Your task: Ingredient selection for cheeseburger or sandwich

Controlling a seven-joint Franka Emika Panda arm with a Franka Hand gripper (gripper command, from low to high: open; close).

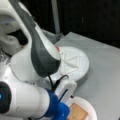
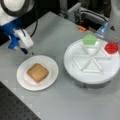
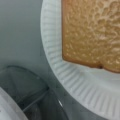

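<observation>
On the grey table (image 2: 57, 100) under a dark backdrop, the gripper (image 2: 27, 52), jaw state impossible to tell, hovers just left of the plate (image 2: 51, 75) bearing the toast square (image 2: 37, 72), right of it the divided tray (image 2: 75, 53) holding green leaf piece (image 2: 89, 39) and red disc (image 2: 111, 47)

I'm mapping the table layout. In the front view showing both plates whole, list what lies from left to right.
End effector → plate with toast → divided tray → green piece → red disc.
</observation>
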